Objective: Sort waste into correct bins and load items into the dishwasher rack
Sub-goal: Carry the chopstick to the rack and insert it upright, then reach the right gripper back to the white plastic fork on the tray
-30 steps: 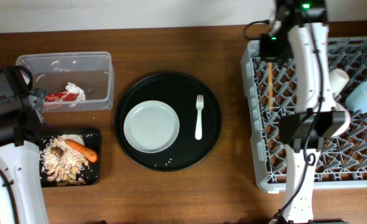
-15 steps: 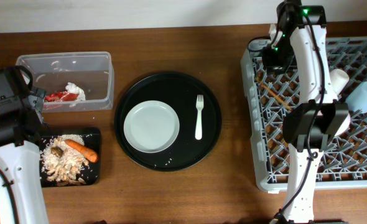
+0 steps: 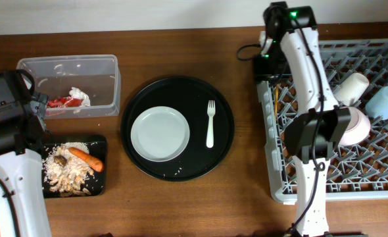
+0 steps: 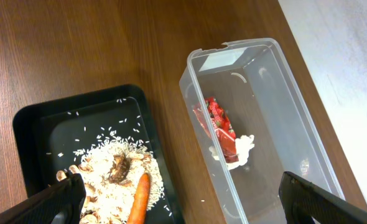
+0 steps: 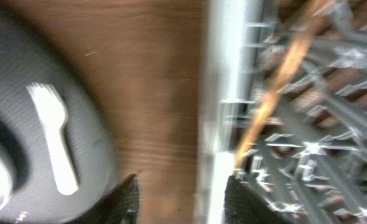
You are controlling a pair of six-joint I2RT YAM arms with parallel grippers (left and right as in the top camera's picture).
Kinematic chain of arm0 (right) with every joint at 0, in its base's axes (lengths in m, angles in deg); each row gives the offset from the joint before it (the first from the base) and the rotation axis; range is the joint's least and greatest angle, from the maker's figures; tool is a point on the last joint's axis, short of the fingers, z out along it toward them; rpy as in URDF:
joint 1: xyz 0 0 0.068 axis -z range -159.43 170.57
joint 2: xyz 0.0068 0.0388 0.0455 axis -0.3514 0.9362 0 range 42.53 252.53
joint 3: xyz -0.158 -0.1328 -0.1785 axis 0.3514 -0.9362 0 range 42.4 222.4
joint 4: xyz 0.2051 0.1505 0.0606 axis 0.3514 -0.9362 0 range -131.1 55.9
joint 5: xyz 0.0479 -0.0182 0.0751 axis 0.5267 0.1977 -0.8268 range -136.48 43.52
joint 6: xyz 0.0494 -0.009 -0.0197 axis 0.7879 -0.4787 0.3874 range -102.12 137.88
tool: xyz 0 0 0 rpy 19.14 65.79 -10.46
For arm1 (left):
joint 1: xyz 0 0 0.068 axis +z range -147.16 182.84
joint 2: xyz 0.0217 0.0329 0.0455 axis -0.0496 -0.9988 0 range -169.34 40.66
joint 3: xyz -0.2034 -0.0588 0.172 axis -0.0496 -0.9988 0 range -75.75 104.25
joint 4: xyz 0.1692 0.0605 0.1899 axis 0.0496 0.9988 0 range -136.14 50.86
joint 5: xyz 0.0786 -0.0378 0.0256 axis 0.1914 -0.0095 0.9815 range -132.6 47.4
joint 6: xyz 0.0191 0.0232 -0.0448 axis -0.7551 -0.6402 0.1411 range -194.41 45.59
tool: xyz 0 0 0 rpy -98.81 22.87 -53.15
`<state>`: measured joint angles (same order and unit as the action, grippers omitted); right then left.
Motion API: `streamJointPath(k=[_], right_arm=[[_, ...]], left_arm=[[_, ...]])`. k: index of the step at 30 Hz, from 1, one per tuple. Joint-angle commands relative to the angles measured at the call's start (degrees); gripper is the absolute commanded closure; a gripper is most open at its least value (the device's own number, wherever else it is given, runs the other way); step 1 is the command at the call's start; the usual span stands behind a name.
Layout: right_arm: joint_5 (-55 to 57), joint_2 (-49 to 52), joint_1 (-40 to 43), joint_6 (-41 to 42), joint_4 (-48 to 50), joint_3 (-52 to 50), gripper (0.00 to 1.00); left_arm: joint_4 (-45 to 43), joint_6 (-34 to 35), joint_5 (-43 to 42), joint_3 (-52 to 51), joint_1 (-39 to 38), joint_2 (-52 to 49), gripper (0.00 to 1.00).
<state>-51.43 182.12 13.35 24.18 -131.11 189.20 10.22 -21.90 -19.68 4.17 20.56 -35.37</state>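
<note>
Loading step. Chopsticks [image 5: 277, 93] lay inside the dishwasher rack [image 3: 352, 187], near its upper-left corner. Right gripper [image 5: 183, 194] stood parted and empty over the rack's left rim. Left gripper [image 4: 193, 200] gaped wide, empty, lower left. Likely next: white fork [image 3: 210, 124], frame centre, which would need a low, flat pinch.

Motion blur smears thin wooden chopsticks [image 5: 277, 93] and the grey plastic rack [image 5: 308, 155]; the right arm [image 3: 304, 66] half-hides a pink bowl [image 3: 358, 126].
</note>
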Motion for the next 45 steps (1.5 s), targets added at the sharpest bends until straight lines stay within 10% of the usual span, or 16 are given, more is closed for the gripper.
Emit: streamJointPath(k=[1, 3, 22, 41, 45], right_arm=[[-5.6, -4.1, -5.1, 3.7, -0.3, 1.4, 0.26], [-5.6, -4.0, -8.1, 3.7, 0.1, 1.4, 0.01], [0.7, -0.3, -21.2, 16.7, 17.8, -26.1, 0.02], [2.6, -0.3, -21.2, 18.2, 27.2, -32.9, 0.81], [2.6, -0.4, -21.2, 18.2, 25.3, -30.9, 0.83]], left_arm=[[0.0, 0.6, 0.4, -0.1, 0.2, 0.0, 0.01], [0.0, 0.6, 0.4, -0.1, 0.2, 0.0, 0.01], [0.0, 0.6, 0.4, -0.1, 0.2, 0.0, 0.01], [0.0, 0.6, 0.4, -0.1, 0.2, 0.0, 0.01], [0.0, 0.6, 0.4, -0.1, 0.2, 0.0, 0.01]])
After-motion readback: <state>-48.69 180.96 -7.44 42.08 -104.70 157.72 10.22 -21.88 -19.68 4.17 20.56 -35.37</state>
